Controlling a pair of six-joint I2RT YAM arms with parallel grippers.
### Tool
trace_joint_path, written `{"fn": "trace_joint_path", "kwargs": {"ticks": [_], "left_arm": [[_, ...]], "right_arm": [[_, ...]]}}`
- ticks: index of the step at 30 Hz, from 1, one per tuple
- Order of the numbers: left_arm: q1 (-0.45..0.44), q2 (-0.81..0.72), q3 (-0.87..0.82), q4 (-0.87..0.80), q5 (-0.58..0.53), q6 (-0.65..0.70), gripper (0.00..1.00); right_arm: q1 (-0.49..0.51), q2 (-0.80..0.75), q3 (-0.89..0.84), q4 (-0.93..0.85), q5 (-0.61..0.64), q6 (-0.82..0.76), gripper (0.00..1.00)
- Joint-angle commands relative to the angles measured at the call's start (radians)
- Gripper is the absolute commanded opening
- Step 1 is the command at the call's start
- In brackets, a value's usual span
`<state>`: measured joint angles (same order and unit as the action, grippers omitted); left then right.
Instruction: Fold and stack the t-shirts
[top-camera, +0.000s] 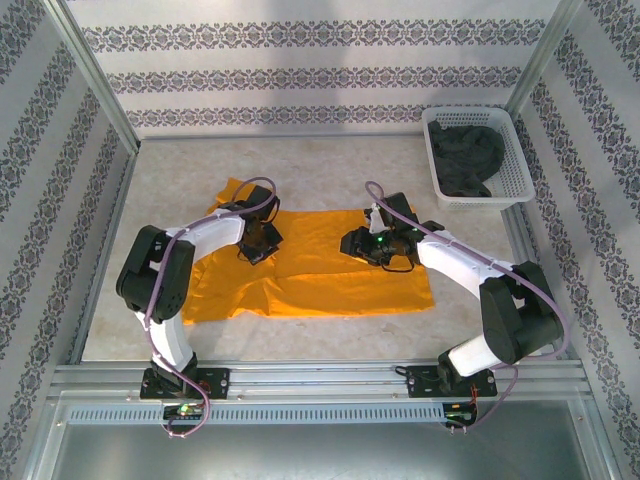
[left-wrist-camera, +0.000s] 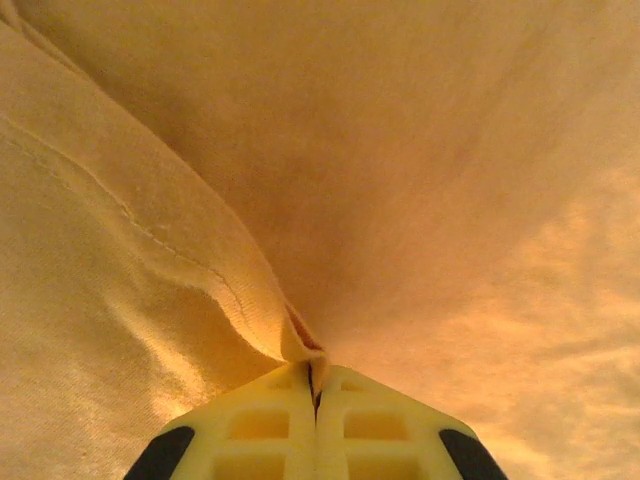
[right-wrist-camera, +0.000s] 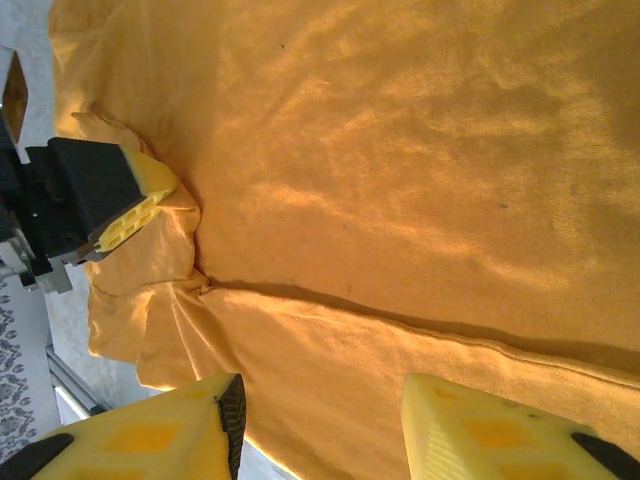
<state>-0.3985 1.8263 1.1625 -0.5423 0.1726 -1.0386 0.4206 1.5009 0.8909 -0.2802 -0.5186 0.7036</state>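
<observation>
Item: mustard t-shirt (top-camera: 320, 275). The left gripper (left-wrist-camera: 315, 380) was pinched shut on a fold at 10 o'clock. The right gripper (right-wrist-camera: 320, 420) gaped empty at 2 o'clock. Risk: the shallow pinch could slip.

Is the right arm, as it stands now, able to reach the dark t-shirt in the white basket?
Probably yes. The right gripper is open and empty over the orange t-shirt, and the dark t-shirt lies in the basket on its own side, with nothing standing between.

Bright, even overhead light; wrist views warm-tinted, close cloth blurred.
</observation>
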Motion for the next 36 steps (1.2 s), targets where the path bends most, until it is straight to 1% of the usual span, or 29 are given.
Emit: {"fn": "trace_joint_path", "kwargs": {"ticks": [1,2,3,4,5,6,8,11,13,15,17,20,22,26,31,34,36], "left_arm": [[-0.017,0.015,0.054,-0.12,-0.029,0.083,0.37],[-0.02,0.005,0.068,-0.152,-0.058,0.093,0.54],[-0.024,-0.013,0.08,-0.183,-0.099,0.097,0.63],[-0.027,-0.037,0.083,-0.202,-0.128,0.098,0.68],[-0.027,-0.073,0.076,-0.225,-0.163,0.092,0.68],[-0.027,-0.119,0.056,-0.238,-0.187,0.081,0.67],[-0.025,-0.216,-0.012,-0.25,-0.221,0.04,0.62],[0.006,-0.357,-0.169,-0.248,-0.209,-0.035,0.52],[0.05,-0.428,-0.284,-0.214,-0.174,-0.076,0.47],[0.113,-0.479,-0.389,-0.155,-0.133,-0.111,0.43],[0.17,-0.498,-0.458,-0.104,-0.111,-0.137,0.41],[0.265,-0.487,-0.531,-0.074,-0.086,-0.161,0.38],[0.319,-0.493,-0.56,-0.085,-0.069,-0.165,0.38],[0.423,-0.574,-0.601,-0.196,-0.113,-0.143,0.38],[0.577,-0.676,-0.634,-0.262,-0.13,-0.11,0.36],[0.622,-0.678,-0.602,-0.295,-0.146,-0.098,0.36],[0.632,-0.668,-0.567,-0.295,-0.148,-0.097,0.4]], "right_arm": [[-0.008,0.014,0.006,-0.022,-0.02,0.002,0.46],[-0.008,0.014,0.006,-0.03,-0.013,0.002,0.46],[-0.009,0.012,0.007,-0.043,0.0,-0.002,0.46],[-0.011,0.008,0.006,-0.054,0.011,-0.004,0.46],[-0.015,0.005,0.005,-0.066,0.02,-0.01,0.47],[-0.024,-0.001,0.001,-0.085,0.027,-0.014,0.46],[-0.044,-0.01,-0.012,-0.128,0.049,-0.025,0.44],[-0.093,-0.035,-0.054,-0.189,0.073,-0.041,0.39],[-0.124,-0.053,-0.083,-0.233,0.098,-0.049,0.36],[-0.143,-0.057,-0.098,-0.282,0.136,-0.065,0.34],[-0.149,-0.034,-0.104,-0.317,0.162,-0.076,0.34],[-0.139,0.031,-0.097,-0.331,0.168,-0.074,0.34],[-0.112,0.083,-0.079,-0.354,0.185,-0.082,0.34],[-0.027,0.164,-0.012,-0.422,0.225,-0.107,0.36],[0.057,0.203,0.019,-0.458,0.199,-0.102,0.36],[0.075,0.203,0.04,-0.483,0.176,-0.09,0.37],[0.072,0.192,0.054,-0.502,0.158,-0.079,0.37]]}}
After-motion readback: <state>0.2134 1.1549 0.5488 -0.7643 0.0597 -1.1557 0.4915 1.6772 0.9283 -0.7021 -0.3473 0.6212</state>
